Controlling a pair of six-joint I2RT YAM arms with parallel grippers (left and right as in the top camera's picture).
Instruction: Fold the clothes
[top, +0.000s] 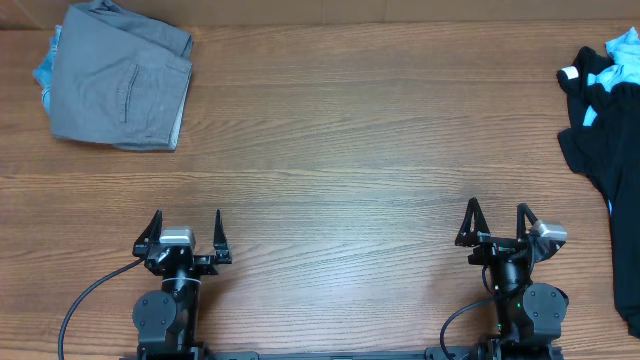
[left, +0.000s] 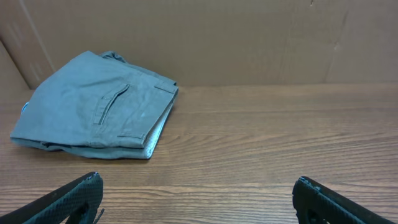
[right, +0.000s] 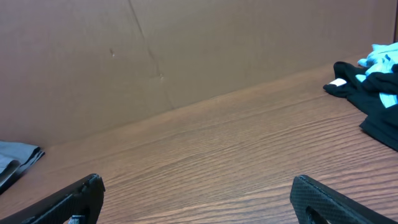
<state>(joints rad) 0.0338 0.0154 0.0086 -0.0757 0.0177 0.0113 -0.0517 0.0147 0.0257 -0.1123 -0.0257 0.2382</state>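
Grey trousers (top: 120, 85): folded flat at the far left corner of the table (top: 340, 150); judged done. Black shirt (top: 600, 130): crumpled heap at the right edge, light blue garment (top: 625, 45) on it; unfolded, work remaining. Left gripper (top: 188, 215), right gripper (top: 496, 206): jaws apart, empty, well apart from both piles.

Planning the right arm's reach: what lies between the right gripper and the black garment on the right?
Nothing; the overhead view shows only bare wooden table between the right gripper and the black garment.
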